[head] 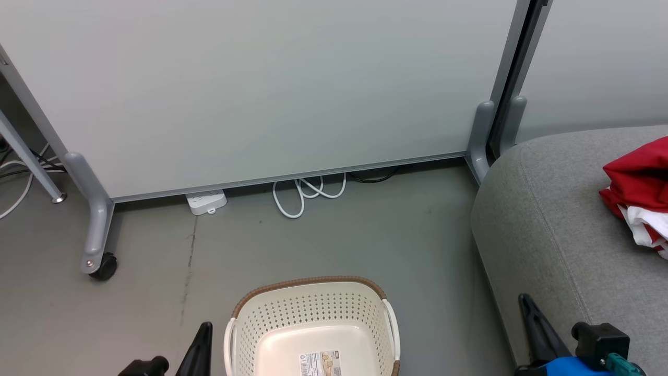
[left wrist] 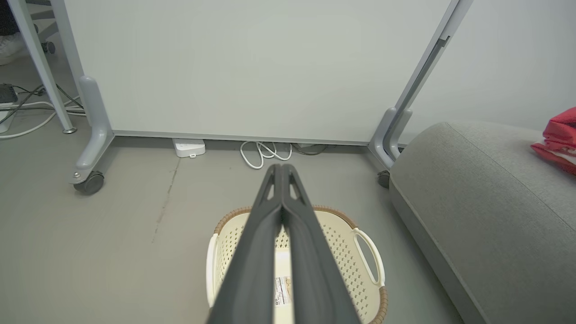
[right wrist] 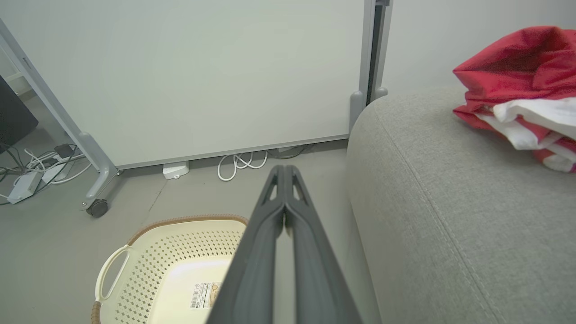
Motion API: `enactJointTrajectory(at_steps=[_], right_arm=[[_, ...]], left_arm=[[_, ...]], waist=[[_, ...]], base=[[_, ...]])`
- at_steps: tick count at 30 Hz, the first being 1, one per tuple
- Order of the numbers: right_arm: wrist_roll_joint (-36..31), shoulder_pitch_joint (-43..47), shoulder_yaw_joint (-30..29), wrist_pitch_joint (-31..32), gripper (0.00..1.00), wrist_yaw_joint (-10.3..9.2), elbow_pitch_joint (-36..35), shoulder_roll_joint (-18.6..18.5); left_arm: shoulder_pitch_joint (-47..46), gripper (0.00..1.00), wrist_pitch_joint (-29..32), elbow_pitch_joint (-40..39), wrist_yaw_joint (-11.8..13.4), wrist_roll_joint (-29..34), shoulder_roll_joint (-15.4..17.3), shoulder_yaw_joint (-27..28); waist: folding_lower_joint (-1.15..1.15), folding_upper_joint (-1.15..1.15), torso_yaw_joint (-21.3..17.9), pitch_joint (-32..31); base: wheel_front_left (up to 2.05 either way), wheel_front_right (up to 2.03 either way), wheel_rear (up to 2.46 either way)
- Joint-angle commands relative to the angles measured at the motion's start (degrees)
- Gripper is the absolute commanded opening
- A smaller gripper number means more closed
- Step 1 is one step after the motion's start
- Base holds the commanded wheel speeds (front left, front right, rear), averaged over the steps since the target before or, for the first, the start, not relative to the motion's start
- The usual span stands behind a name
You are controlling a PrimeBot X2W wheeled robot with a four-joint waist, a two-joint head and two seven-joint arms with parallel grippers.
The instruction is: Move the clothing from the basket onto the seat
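The red and white clothing point(head: 639, 196) point(right wrist: 517, 96) point(left wrist: 558, 139) lies bunched on the grey seat point(head: 553, 224) point(right wrist: 432, 189) point(left wrist: 477, 198) at the right. The cream basket point(head: 313, 326) point(left wrist: 360, 252) point(right wrist: 166, 265) stands on the floor left of the seat, with only a label showing on its base. My left gripper point(head: 203, 329) point(left wrist: 281, 168) is shut with nothing in it, just left of the basket in the head view. My right gripper point(head: 524, 300) point(right wrist: 284, 170) is shut and holds nothing, low by the seat's front edge.
A pale partition panel point(head: 271, 89) on grey wheeled feet point(head: 102, 263) stands behind the basket. A white power strip point(head: 206, 201) and a coiled white cable point(head: 305, 193) lie at its base. More cables point(right wrist: 36, 171) lie at the far left.
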Motion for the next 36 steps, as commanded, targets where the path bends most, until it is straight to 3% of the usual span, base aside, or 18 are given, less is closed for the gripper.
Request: enactJointTrajectory(at_steps=[1,36], right_arm=[[0.42,-0.05,-0.03,0.06,0.00,0.00,0.27,0.00],[34.22,-4.22,-1.87,4.22,0.00,-0.01,2.41,-0.01]], left_arm=[[0.08,0.00,0.11,0.15,0.00,-0.37,-0.01,0.07],[-1.58,0.00,8.47,-4.01,-0.10,-30.31,0.09,5.17]], waist=[[0.00,0.00,0.00,0.00],[0.00,0.00,-0.12,0.21]], base=[[0.00,0.00,0.00],[0.00,0.00,0.00]])
